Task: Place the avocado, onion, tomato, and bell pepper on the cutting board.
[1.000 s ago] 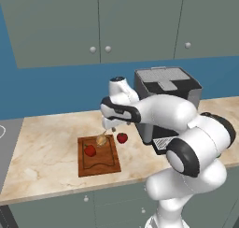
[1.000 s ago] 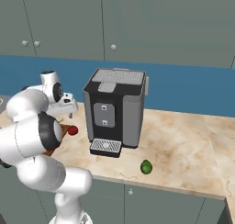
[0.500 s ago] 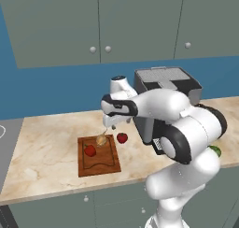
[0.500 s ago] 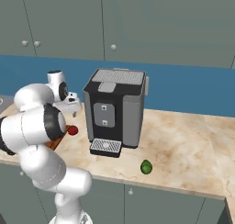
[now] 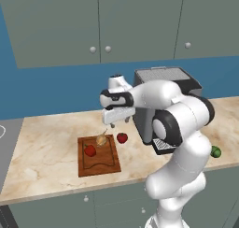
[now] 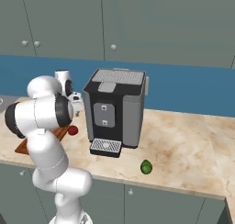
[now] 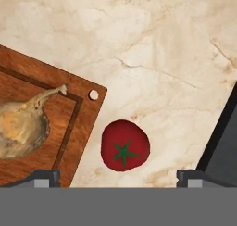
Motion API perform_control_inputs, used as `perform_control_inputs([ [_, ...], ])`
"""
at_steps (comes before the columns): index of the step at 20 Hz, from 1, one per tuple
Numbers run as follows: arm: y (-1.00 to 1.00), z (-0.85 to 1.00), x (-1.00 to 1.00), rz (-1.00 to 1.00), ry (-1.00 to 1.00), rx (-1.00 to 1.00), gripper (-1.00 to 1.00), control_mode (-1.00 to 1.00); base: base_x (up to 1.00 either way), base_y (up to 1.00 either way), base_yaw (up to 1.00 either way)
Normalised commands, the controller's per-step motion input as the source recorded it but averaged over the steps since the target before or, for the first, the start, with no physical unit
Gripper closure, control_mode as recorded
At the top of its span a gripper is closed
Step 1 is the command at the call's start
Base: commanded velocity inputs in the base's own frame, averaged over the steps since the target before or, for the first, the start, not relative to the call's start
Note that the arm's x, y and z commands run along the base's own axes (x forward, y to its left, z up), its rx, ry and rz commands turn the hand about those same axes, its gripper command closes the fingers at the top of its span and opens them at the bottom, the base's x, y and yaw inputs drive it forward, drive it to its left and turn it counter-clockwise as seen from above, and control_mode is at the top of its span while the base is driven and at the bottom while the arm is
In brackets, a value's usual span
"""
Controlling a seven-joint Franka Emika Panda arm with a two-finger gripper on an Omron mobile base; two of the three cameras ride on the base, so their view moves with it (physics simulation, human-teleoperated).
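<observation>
The reddish-brown cutting board [image 5: 97,162] lies on the counter, its corner with a hole in the hand view [image 7: 28,81]. On it rest the tan onion [image 5: 101,139] [image 7: 21,128] and a red item that looks like the bell pepper [image 5: 90,150]. The tomato [image 5: 122,137] [image 7: 125,151] [image 6: 72,130] sits on the counter just off the board's right edge. My gripper [image 5: 116,124] [image 7: 118,178] hangs open above the tomato, one fingertip on each side, holding nothing. The dark-green avocado [image 5: 215,152] [image 6: 146,166] lies far right near the counter's front edge.
A black and silver coffee machine [image 5: 163,105] [image 6: 117,110] stands right of the tomato, its dark side [image 7: 222,146] close to my right fingertip. Marble counter [image 5: 46,143] spreads left of the board. Cabinets and a blue wall rise behind.
The arm's elbow has swung inward toward the board. The hand has stayed about where it was, open above the board's right corner. The vegetables have not moved.
</observation>
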Motion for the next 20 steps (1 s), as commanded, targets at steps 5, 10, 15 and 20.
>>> perform_control_inputs([
  [5, -0.03, -0.21, 0.00, 0.00, 0.06, 0.01, -1.00, -1.00, 0.00, 0.00, 0.00],
  [10, -0.02, -0.24, 0.00, 0.00, 0.06, 0.01, -1.00, -1.00, 0.00, 0.00, 0.00],
  [15, -0.06, -0.26, 0.00, 0.00, 0.06, 0.02, -1.00, -1.00, 0.00, 0.00, 0.00],
  [20, -0.06, -0.22, 0.00, 0.00, 0.06, 0.01, -1.00, -1.00, 0.00, 0.00, 0.00],
])
